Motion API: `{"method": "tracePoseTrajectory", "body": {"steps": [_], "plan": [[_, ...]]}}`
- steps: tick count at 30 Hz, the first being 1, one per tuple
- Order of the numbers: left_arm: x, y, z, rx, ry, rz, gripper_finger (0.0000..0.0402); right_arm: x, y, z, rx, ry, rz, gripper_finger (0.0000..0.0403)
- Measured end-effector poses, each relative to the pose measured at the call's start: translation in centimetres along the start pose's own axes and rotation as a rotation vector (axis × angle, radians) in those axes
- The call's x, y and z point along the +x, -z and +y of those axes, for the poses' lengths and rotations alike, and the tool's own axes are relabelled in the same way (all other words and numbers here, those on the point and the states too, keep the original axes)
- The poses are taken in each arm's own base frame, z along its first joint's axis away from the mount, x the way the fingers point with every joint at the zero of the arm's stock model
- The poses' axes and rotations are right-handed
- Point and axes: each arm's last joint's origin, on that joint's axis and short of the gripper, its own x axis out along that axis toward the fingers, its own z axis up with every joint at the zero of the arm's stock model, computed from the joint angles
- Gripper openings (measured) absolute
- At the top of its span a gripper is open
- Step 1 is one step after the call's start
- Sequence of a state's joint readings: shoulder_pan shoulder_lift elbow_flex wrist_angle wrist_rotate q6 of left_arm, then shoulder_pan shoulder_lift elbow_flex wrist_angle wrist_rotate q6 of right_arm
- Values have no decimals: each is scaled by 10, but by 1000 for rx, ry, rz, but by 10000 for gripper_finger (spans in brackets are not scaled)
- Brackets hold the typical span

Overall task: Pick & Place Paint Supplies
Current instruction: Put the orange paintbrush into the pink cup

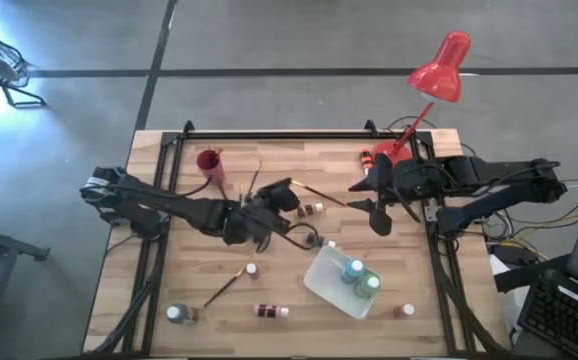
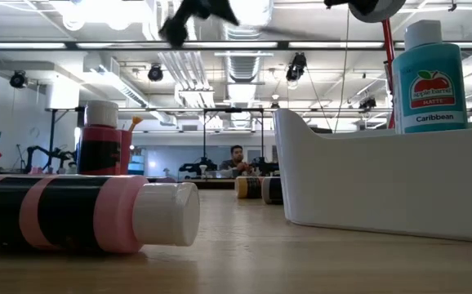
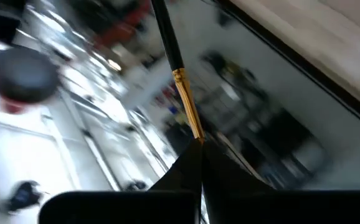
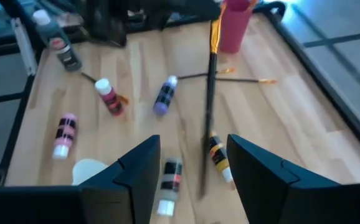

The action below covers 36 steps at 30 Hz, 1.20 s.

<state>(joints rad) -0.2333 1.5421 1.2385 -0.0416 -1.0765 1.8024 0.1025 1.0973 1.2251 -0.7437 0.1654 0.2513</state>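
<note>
My left gripper (image 1: 285,190) (image 3: 200,144) is over the table's middle, shut on a thin paintbrush (image 1: 321,196) with a dark handle and gold ferrule. The handle points toward my right gripper (image 1: 371,207) (image 4: 192,149), which is open, close to the handle's free end, touching nothing. In the right wrist view the paintbrush (image 4: 208,106) runs between me and the left arm. White-capped paint bottles lie scattered on the wood (image 1: 269,312) (image 1: 312,209) (image 4: 165,94). A teal bottle (image 1: 353,269) and a green one (image 1: 370,285) stand in a white tray (image 1: 326,283). My left gripper pinches the paintbrush between its two shut fingers right at the gold ferrule end (image 3: 195,132). The dark handle (image 3: 165,37) sticks straight out past the fingertips, toward the table's right side. The brush appears lifted clear of the wood.
A red cup (image 1: 209,162) stands near the far edge, with a red desk lamp (image 1: 439,72) at the far right corner. Another brush (image 1: 224,286) and bottles (image 1: 177,314) (image 1: 402,311) lie near the front. In the low view a pink-and-black bottle (image 2: 81,214) lies close by the tray wall (image 2: 383,184).
</note>
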Motion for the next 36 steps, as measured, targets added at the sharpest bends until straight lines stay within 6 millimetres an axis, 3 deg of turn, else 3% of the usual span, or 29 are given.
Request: {"method": "tracePoseTrajectory", "body": {"steps": [4, 11, 27, 32, 36], "plan": [[1, 0, 15, 72, -139, -91, 0, 3, 1, -5, 30, -30, 19, 170], [7, -4, 18, 174, -203, -117, 0, 6, 1, -7, 117, -148, 67, 165], [9, -4, 20, 173, -224, -123, 0, 47, 5, -5, 184, -102, 183, 215], [9, -4, 20, 170, -223, -122, 0, 52, 3, -7, 190, -73, 168, 188], [9, -4, 20, 169, -222, -123, 0, 53, 4, -7, 183, -51, 170, 126]]}}
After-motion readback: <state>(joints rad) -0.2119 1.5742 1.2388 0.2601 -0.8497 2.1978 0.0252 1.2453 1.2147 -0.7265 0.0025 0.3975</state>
